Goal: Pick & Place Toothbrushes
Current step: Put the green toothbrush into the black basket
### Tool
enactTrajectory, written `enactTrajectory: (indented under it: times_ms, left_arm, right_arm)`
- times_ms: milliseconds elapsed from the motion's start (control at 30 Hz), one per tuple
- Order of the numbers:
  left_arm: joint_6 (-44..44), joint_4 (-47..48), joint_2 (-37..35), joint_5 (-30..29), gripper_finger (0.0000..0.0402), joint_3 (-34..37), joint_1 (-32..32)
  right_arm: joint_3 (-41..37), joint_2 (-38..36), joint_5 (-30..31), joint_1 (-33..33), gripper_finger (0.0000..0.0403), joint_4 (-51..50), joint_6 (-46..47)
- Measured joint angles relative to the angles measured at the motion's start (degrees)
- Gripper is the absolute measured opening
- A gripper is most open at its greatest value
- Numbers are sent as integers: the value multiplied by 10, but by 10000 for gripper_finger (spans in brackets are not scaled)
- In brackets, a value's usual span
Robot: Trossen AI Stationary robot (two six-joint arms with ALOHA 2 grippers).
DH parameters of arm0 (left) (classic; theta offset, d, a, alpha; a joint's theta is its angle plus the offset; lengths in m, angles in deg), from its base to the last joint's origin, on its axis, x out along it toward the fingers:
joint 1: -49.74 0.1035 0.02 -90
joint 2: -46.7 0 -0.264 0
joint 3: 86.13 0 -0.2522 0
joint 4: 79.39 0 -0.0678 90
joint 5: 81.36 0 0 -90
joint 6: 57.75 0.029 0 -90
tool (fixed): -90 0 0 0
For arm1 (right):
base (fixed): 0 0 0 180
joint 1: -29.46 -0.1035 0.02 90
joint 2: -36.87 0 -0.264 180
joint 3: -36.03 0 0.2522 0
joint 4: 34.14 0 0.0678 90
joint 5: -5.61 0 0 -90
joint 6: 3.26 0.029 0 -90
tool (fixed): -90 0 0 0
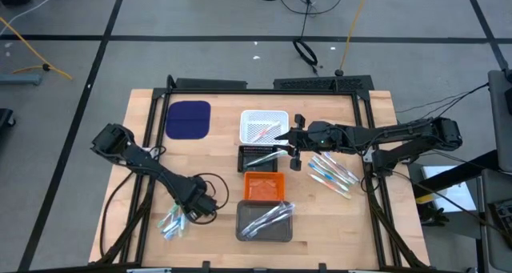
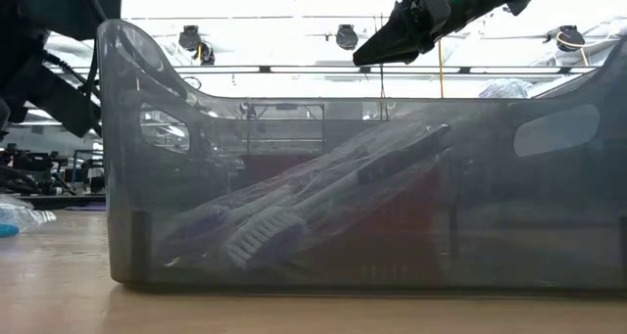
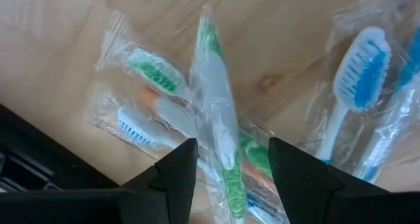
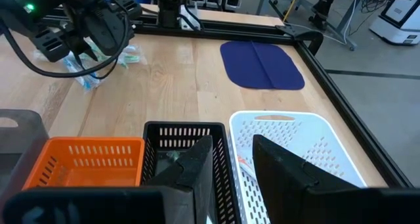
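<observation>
Where the high view looks straight down, a pale wooden desk point(image 1: 208, 177) with a black frame stands on a grey floor crossed by dark lines, with cables lying at the top of the frame. Four trays sit in a column at the centre: white point(image 1: 264, 126), black point(image 1: 262, 158), orange point(image 1: 264, 186) and grey point(image 1: 265, 222). A dark blue pad point(image 1: 188, 118) lies at upper left of the desk. Wrapped toothbrushes lie in two loose piles, one at lower left point(image 1: 172, 222) and one at right of centre point(image 1: 332, 173); more lie in the grey tray. The left pincer point(image 1: 186, 217) hangs over the lower-left pile, and the right pincer point(image 1: 282, 149) is above the black tray.

In the low view, the grey tray's clouded wall point(image 2: 490, 216) fills the frame, with toothbrushes dimly seen inside. Behind it show bright ceiling lights and shelving. The right pincer point(image 2: 377, 52) enters at upper centre.

The left wrist view shows the left pincer point(image 3: 230, 165) partly open, one finger on each side of a green wrapped toothbrush point(image 3: 220, 132), not pinching it. Blue ones point(image 3: 357, 86) lie at right on the wood.

In the right wrist view, the right pincer point(image 4: 233, 168) stands partly apart, holding nothing, over the black tray point(image 4: 184, 135) and the white tray point(image 4: 295, 138). The left arm point(image 4: 85, 27) shows at upper left.
</observation>
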Motion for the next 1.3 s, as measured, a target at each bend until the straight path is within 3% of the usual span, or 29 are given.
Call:
enactTrajectory:
  times_ms: [200, 467, 667, 833, 1000, 1300]
  left_arm:
    - [0, 0, 0, 0, 171, 0, 0]
    - [12, -1, 0, 0, 16, 0, 5]
    - [29, 16, 0, -6, 7, -15, 20]
    - [47, 99, 0, -45, 8, -66, 36]
    - [72, 151, -2, -145, 7, -143, 49]
    - [135, 141, -60, -420, 7, -264, 52]
  right_arm:
    - [0, 0, 0, 0, 100, 0, 0]
    - [0, 0, 0, 0, 100, 0, 0]
    - [0, 0, 0, 0, 100, 0, 0]
    - [0, 0, 0, 0, 100, 0, 0]
    - [0, 0, 0, 0, 100, 0, 0]
    - [0, 0, -2, 0, 100, 14, 11]
